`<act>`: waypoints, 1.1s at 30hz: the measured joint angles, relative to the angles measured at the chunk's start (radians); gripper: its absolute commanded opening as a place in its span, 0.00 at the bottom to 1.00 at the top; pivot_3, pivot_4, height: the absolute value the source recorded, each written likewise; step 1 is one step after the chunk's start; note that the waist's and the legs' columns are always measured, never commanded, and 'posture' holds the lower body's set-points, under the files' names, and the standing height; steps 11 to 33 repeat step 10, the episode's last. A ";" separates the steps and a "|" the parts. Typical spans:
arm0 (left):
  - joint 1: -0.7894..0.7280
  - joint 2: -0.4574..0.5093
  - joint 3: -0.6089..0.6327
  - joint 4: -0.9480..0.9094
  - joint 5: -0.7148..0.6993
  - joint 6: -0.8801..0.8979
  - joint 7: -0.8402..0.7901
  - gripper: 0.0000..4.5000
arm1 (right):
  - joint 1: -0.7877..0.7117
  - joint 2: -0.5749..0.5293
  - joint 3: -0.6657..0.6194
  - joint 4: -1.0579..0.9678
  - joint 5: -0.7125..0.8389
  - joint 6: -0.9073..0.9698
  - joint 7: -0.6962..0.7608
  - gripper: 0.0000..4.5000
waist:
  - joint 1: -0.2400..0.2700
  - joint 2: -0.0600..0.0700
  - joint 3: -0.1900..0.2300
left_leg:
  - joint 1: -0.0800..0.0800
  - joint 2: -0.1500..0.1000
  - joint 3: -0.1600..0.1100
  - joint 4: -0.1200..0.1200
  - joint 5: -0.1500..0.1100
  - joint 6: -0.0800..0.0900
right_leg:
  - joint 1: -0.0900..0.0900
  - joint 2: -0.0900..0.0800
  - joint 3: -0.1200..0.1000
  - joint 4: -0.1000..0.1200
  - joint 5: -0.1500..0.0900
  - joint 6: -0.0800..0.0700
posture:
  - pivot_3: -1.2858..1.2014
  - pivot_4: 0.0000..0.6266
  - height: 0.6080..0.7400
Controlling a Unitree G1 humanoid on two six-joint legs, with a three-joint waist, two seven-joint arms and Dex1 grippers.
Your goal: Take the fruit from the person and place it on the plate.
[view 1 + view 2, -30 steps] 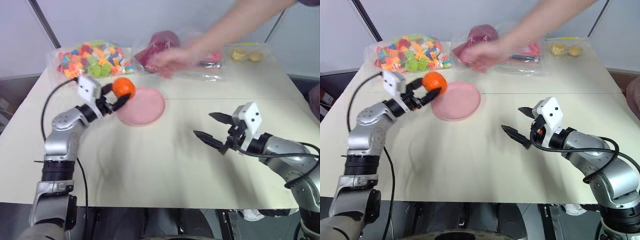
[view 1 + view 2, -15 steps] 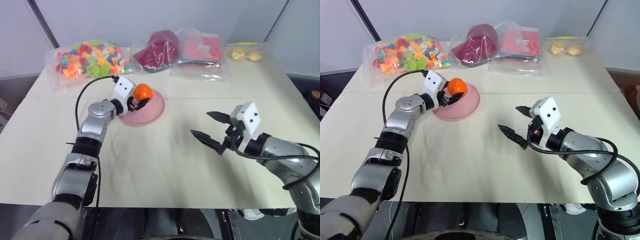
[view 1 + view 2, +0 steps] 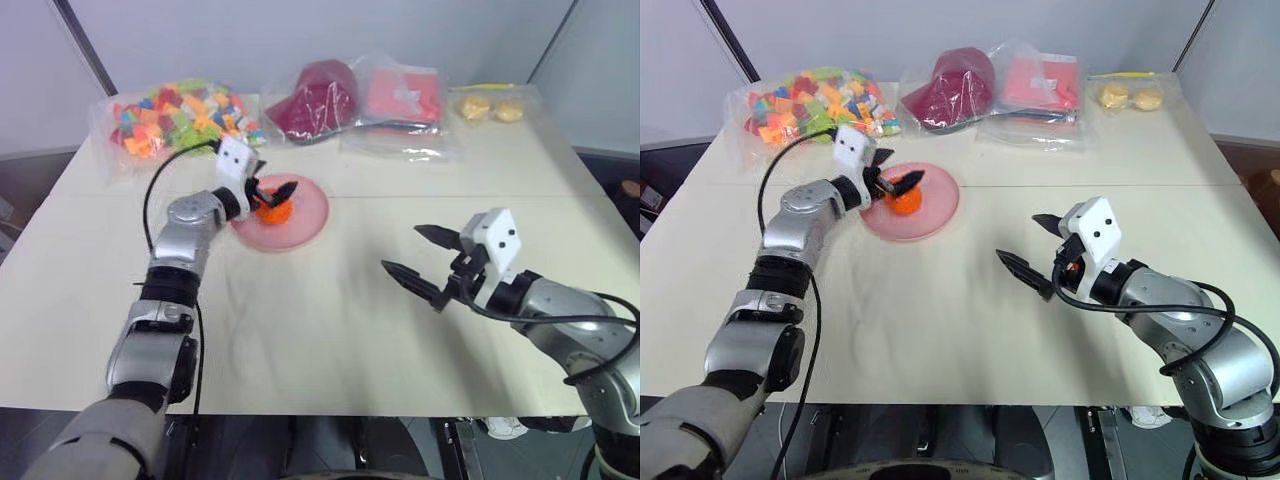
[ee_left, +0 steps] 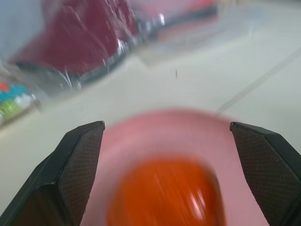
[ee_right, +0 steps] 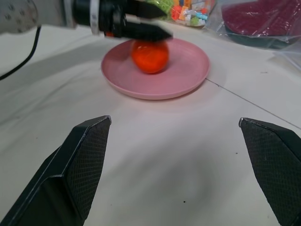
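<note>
The bright-orange fruit [image 3: 272, 209] lies on the left part of the pink plate [image 3: 306, 218], at the table's far left-centre. My left gripper [image 3: 275, 193] hovers just over it, open, with one black finger on either side and above the fruit [image 5: 149, 55]. In the left wrist view the fruit [image 4: 164, 197] sits low between the spread fingers [image 4: 77, 160], over the plate [image 4: 164, 127]. My right gripper [image 3: 402, 249] is open and holds nothing, above the bare table well right of the plate. The person is out of view.
Along the far edge lie a bag of coloured blocks [image 3: 180, 115], a bagged maroon item [image 3: 320, 95], a pink bagged packet [image 3: 405, 95] and a bag of pale yellow lumps [image 3: 490, 108]. The left arm's black cable [image 3: 165, 185] loops above the table.
The person's arm has drawn back out of view. My left gripper carried the fruit rightward over the plate and opened; the fruit now lies on the plate. The right arm stayed still.
</note>
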 measured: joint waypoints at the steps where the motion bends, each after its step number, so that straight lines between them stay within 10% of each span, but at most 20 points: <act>1: 0.027 0.027 0.024 -0.073 -0.040 0.039 -0.020 0.99 | 0.001 0.000 -0.002 0.001 -0.001 -0.003 0.003 1.00 | -0.004 0.000 0.000 | 0.000 0.000 0.000 0.000 0.000 0.000 | 0.000 0.000 0.001 0.000 0.000 0.000 | 0.52 0.24 1.00; 10: 0.416 0.257 0.224 -0.497 -0.214 0.291 -0.062 0.99 | 0.012 0.005 -0.091 0.163 -0.056 -0.098 0.035 1.00 | 0.002 0.000 0.000 | 0.001 0.001 0.000 0.000 0.000 -0.001 | 0.001 0.000 0.001 0.000 0.000 0.000 | 0.52 0.24 1.00; 33: 0.416 0.257 0.224 -0.497 -0.214 0.291 -0.062 0.99 | 0.012 0.005 -0.091 0.163 -0.056 -0.098 0.035 1.00 | 0.002 0.000 0.000 | 0.001 0.001 0.000 0.000 0.000 -0.001 | 0.001 0.000 0.001 0.000 0.000 0.000 | 0.52 0.24 1.00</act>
